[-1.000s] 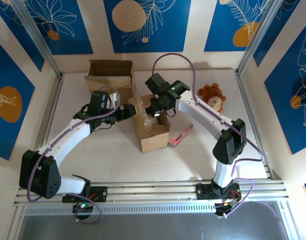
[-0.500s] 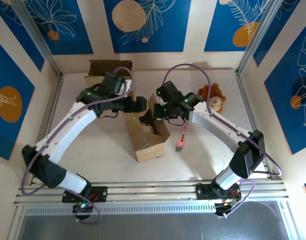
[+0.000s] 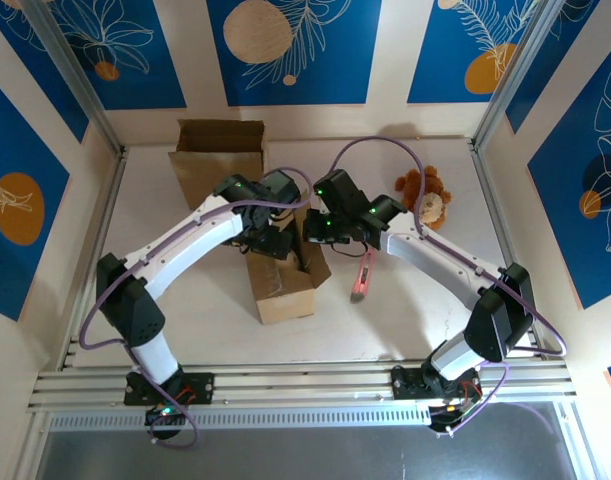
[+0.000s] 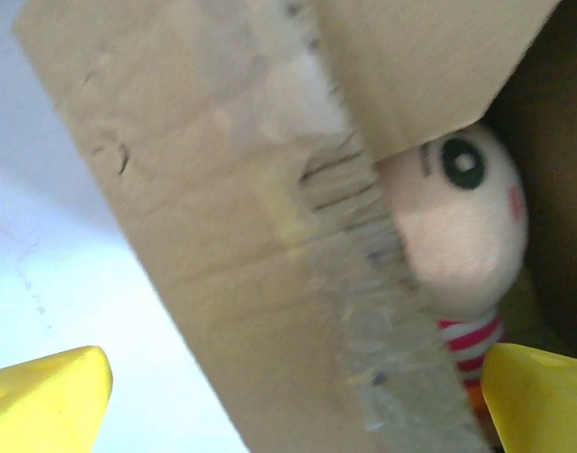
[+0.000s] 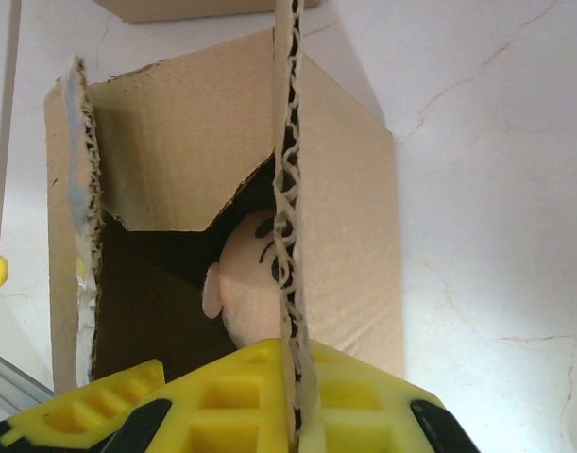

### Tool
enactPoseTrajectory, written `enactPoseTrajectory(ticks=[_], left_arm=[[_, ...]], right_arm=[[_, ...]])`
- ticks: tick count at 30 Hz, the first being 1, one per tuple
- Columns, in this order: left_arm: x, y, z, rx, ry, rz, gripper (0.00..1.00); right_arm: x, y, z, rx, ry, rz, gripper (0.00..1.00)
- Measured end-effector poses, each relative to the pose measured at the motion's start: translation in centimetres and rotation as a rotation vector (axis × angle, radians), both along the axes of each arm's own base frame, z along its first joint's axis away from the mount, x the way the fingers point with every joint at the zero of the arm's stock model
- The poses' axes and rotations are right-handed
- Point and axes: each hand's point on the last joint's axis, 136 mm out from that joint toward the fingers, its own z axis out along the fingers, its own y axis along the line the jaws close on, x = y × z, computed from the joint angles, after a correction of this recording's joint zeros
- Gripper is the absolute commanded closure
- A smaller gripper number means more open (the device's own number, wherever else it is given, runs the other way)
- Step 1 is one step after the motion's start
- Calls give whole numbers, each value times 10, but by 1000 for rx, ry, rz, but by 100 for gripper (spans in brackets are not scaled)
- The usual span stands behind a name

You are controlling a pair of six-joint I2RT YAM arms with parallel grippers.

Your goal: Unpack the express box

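The express box (image 3: 283, 288) is brown cardboard and lies open on the table's middle. In the right wrist view my right gripper (image 5: 296, 382) is shut on the edge of a raised box flap (image 5: 290, 179). A plush doll (image 5: 246, 283) with a pale face lies inside the box. My left gripper (image 3: 283, 244) hangs over the box's far end, close beside the right gripper (image 3: 308, 233). The left wrist view has my left gripper (image 4: 293, 406) wide open, its yellow fingertips (image 4: 42, 401) on either side of a box wall (image 4: 241, 255), with the doll (image 4: 458, 226) just beyond.
A second cardboard box (image 3: 220, 152) stands at the back left. A brown plush toy (image 3: 425, 196) sits at the back right. A pink cutter (image 3: 363, 274) lies on the table right of the express box.
My left gripper has turned but stayed near the box's far end, close to the right gripper. The box has shifted left and turned. The right gripper keeps the flap.
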Motion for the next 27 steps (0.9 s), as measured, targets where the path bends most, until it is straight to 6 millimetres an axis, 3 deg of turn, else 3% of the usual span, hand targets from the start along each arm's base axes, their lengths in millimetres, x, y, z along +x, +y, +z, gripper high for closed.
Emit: enactPoseTrajectory(ticks=[6,11,15,20,27], left_arm=[[-4,9,9,34,-32,33,29],[-15,21,39,-43,-115,38,58],[-28,32,41,-127,-146,41,80],[-31,31,29,-315,-201,65,94],[-31,11,27,-639,-292,24,100]], right_arm=[[-1,2,3,34,-1,2,100],[1,-7,0,34,9,-18,100],[3,-14,0,46,17,-31,100],[-2,-15,8,118,23,-4,100],[3,-19,6,237,46,38,100]])
